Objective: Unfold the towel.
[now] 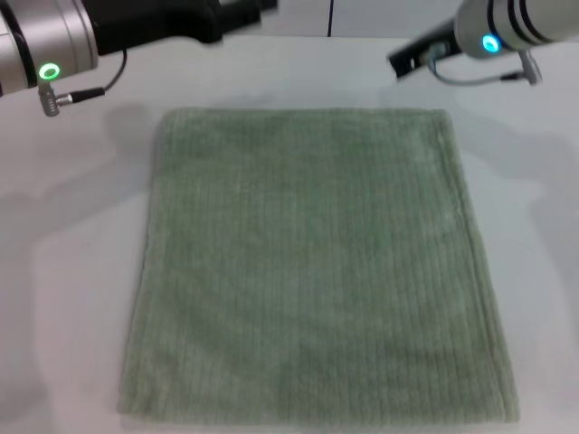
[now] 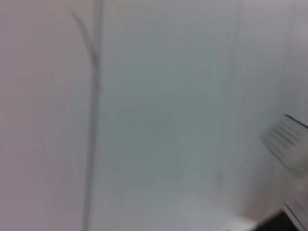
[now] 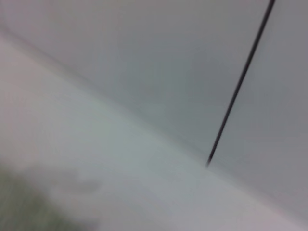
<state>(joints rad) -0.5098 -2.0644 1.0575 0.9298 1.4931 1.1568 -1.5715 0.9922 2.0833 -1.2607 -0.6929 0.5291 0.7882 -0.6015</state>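
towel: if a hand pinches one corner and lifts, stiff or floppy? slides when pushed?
Probably floppy: the towel is soft ribbed terry lying limp and flat on the table, so a lifted corner would likely drape. Pushed, it would more likely bunch than slide whole. Both hands show in the head view.

white table point(image 1: 81, 226) | pale wall point(image 3: 159, 62) with dark seam point(image 3: 240, 77)

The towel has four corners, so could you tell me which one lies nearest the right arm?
The far right corner of the towel, just below the right arm; the others lie farther away.
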